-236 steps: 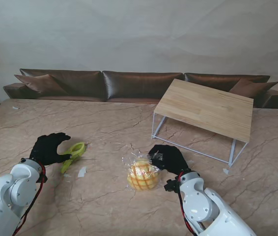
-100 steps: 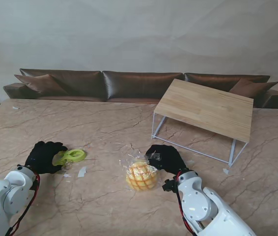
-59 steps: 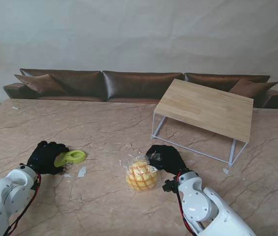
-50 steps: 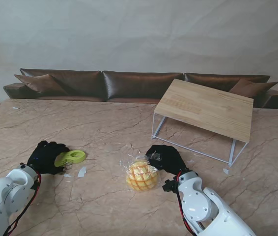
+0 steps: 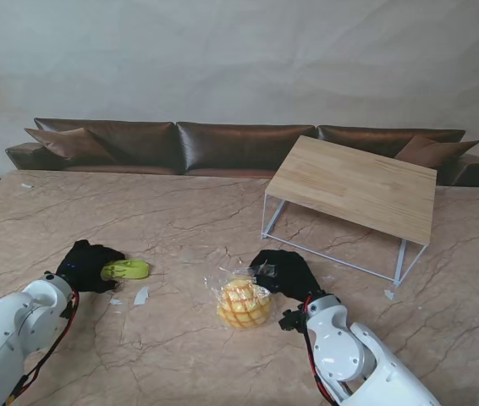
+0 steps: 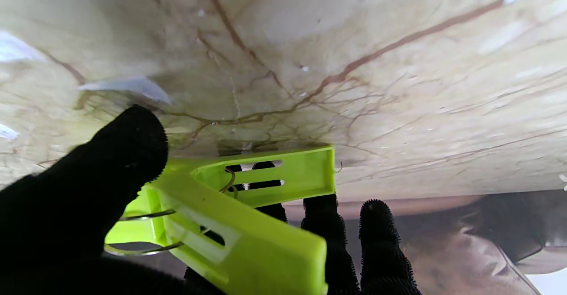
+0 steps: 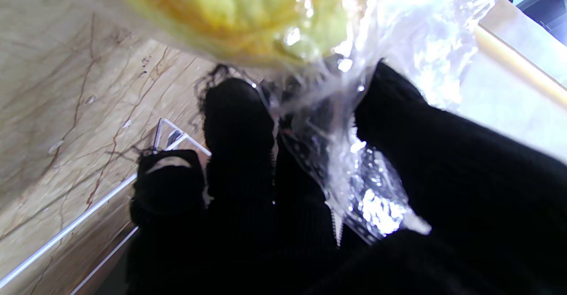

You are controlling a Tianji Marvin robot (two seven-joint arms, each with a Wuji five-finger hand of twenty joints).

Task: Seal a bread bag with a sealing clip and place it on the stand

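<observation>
I have the lime-green sealing clip (image 5: 126, 270) between the fingers of my left hand (image 5: 87, 266) but am not yet gripping it, out at about ten o'clock on the marble table (image 5: 180, 211); in the left wrist view my thumb (image 6: 128, 144) is at one side of the clip (image 6: 248, 206) while my other fingers (image 6: 376, 242) are curling behind it; the two handles are standing apart in a V, and one of them is lying close against the table top, though whether it is touching I cannot tell.

My right hand (image 5: 283, 272) is pinching the gathered neck of the clear bread bag (image 5: 241, 298); the bag is sitting on the table near the middle, at about six o'clock from the stand (image 5: 354, 186) edge nearest me, with the yellow scored bun (image 5: 241, 304) showing through the plastic; in the right wrist view the crinkled film (image 7: 350, 162) is running between my thumb (image 7: 398, 122) and my fingers (image 7: 239, 126), so that hand is clamped on the bag.

The wooden-topped stand on its white wire legs is sitting at about two o'clock, well apart from the clip; a small scrap of white tape (image 5: 140, 295) is lying on the table between clip and bag.
</observation>
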